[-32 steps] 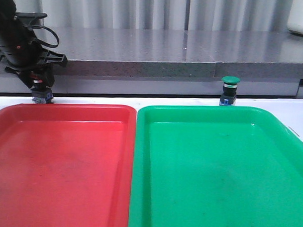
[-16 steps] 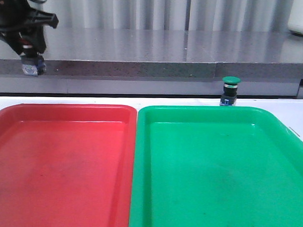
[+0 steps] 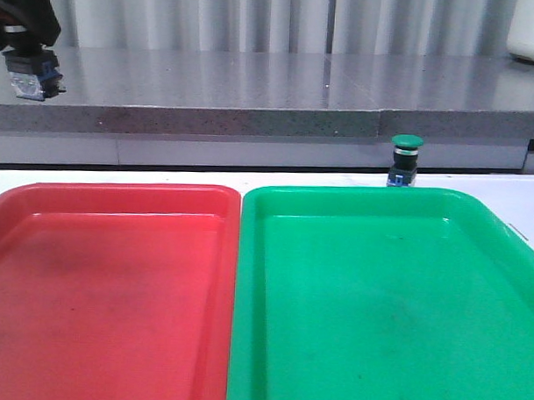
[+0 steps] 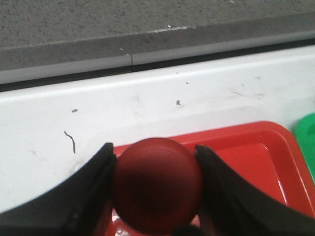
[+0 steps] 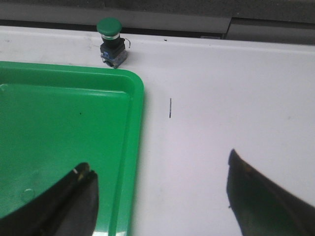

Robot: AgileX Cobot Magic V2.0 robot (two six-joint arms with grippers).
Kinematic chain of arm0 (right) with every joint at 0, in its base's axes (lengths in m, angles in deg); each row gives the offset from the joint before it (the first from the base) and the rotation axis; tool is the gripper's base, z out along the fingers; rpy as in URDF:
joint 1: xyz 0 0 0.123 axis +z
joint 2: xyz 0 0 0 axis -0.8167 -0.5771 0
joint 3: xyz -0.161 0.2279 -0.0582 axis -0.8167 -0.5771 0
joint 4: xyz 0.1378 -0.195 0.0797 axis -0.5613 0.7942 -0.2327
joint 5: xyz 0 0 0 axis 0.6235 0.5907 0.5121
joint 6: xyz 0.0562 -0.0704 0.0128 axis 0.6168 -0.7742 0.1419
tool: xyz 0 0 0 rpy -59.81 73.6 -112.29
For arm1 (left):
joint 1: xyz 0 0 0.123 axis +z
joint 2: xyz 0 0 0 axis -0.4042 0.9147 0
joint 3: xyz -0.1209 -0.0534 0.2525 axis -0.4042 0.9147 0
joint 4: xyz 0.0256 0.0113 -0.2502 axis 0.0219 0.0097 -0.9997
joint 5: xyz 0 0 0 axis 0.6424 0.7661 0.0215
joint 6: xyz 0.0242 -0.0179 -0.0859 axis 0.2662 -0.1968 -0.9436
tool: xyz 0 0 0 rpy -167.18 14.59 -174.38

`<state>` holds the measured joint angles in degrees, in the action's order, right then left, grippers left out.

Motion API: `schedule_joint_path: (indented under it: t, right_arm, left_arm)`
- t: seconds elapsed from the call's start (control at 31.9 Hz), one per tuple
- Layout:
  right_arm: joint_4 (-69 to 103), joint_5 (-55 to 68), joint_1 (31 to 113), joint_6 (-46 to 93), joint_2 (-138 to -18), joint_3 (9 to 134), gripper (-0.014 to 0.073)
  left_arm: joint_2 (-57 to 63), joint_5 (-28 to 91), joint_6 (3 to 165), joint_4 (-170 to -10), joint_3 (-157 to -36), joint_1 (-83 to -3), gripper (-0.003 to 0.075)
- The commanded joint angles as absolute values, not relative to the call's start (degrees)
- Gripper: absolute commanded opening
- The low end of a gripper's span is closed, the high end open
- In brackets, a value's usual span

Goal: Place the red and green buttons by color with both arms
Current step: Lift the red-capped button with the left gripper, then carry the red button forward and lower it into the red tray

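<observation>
Left end effector (image 4: 155, 189) clamped on red button (image 4: 156, 184); right end effector (image 5: 162, 196) spread apart, empty.

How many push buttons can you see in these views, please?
2: the green button stands on the white table behind the green tray; the red button is clamped in the left gripper, raised above the red tray.

At the upper left of the front view the left claw (image 3: 27, 73) is mostly cut off by the frame's edge. In the left wrist view the red button (image 4: 156, 184) shows only its blurred cap; its body is hidden. The red tray (image 3: 106, 291) and green tray (image 3: 386, 301) run off the bottom edge.
</observation>
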<state>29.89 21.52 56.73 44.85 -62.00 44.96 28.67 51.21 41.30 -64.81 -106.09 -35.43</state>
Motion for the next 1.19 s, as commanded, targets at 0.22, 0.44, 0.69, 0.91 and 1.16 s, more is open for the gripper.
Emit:
schedule_joint_path:
  t: [0.22, 0.44, 0.69, 0.91, 1.16]
  right_arm:
    - [30.3, 17.2, 56.5, 44.2, -62.0, 46.8, 0.0563]
    - [30.3, 17.2, 56.5, 44.2, -62.0, 46.8, 0.0563]
    - [30.3, 17.2, 56.5, 44.2, -62.0, 46.8, 0.0563]
    - [30.3, 17.2, 56.5, 44.2, -62.0, 46.8, 0.0563]
    - [30.3, 17.2, 56.5, 44.2, -62.0, 46.8, 0.0563]
  left_arm:
    - [12.3, 46.0, 41.3, -66.1, -91.9, -41.9, 0.0209]
    - [9.6, 44.8, 41.3, -66.2, -85.0, -45.1, 0.0209]
    - [10.7, 37.5, 41.3, -66.3, -80.2, -45.6, 0.0209]
    - [15.5, 32.8, 41.3, -66.3, -79.6, -45.6, 0.0209]
    - [22.8, 27.1, 41.3, -66.5, -79.6, -45.6, 0.0209]
